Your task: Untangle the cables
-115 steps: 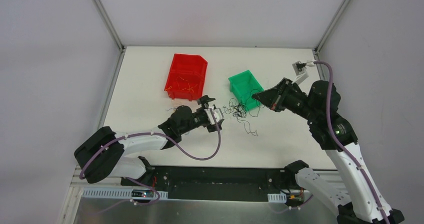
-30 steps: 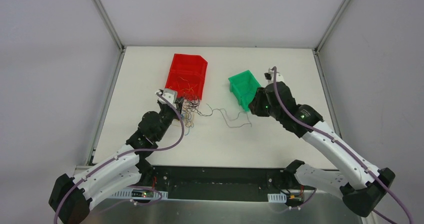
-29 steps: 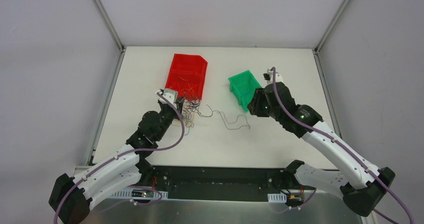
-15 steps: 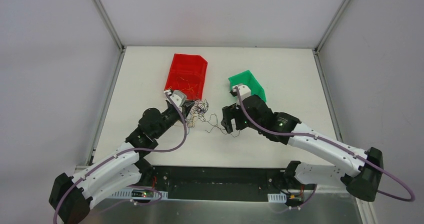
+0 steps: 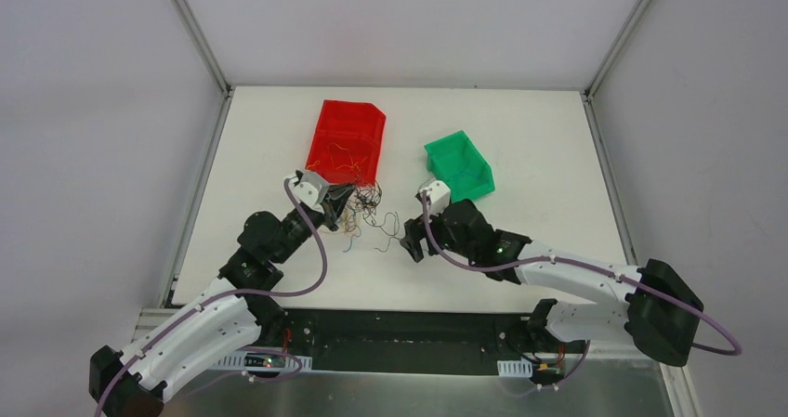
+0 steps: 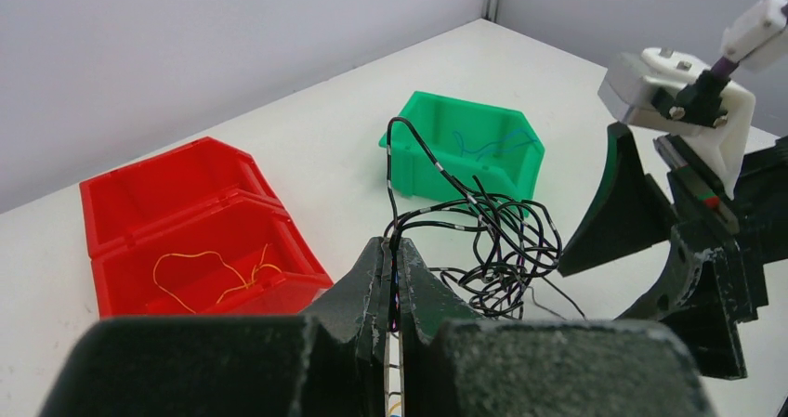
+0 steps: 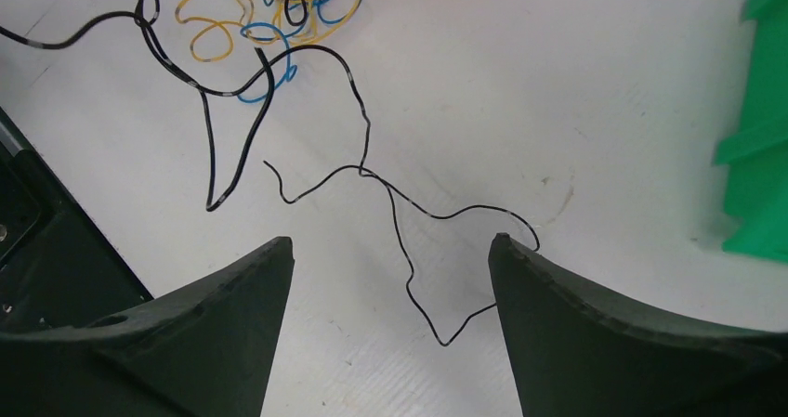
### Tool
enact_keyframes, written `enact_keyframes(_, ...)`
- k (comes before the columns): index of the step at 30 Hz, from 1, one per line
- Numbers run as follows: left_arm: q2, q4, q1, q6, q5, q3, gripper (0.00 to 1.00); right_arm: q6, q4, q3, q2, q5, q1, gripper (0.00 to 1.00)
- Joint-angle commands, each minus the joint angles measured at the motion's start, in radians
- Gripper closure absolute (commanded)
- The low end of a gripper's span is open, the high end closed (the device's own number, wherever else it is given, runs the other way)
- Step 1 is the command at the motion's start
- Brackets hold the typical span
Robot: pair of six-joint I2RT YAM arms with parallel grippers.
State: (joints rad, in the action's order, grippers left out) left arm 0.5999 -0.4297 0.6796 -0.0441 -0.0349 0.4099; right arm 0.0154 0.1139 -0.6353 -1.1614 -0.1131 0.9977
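Your left gripper is clenched on some dark strands of the cables, which rise in loops out of its closed jaws. The clump is just beside the near end of the red bin, with yellow and blue strands on the table. Your right gripper is wide apart and holds nothing; one loose dark wire lies below it. The green bin stands near.
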Motion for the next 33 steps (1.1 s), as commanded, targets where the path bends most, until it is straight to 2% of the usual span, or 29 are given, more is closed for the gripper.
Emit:
enact_keyframes(1, -0.022, -0.059, 0.005, 0.002, -0.002, -0.006, 1.00, 0.083, 0.261, 0.033, -0.023, 0.074, 0.008, 0.20)
enact_keyframes(16, -0.036, -0.123, 0.008, 0.041, -0.103, -0.014, 1.00, 0.036, 0.499, -0.008, -0.218, 0.095, 0.013, 0.23)
enact_keyframes(22, -0.049, -0.218, 0.008, 0.106, -0.094, -0.051, 1.00, -0.012, 0.570, -0.013, -0.266, 0.084, 0.014, 0.34)
enact_keyframes(25, -0.043, -0.244, 0.008, 0.137, -0.081, -0.059, 1.00, -0.065, 0.631, 0.008, -0.257, 0.066, 0.013, 0.45)
enact_keyframes(27, -0.035, -0.255, 0.007, 0.149, -0.089, -0.059, 1.00, -0.084, 0.634, 0.002, -0.258, 0.068, 0.013, 0.56)
enact_keyframes(31, -0.046, -0.254, 0.007, 0.143, -0.063, -0.064, 1.00, -0.122, 0.607, -0.006, -0.242, 0.017, 0.013, 1.00)
enact_keyframes(33, -0.072, -0.223, 0.008, 0.118, 0.007, -0.074, 1.00, -0.136, 0.581, 0.000, -0.216, -0.058, 0.012, 1.00)
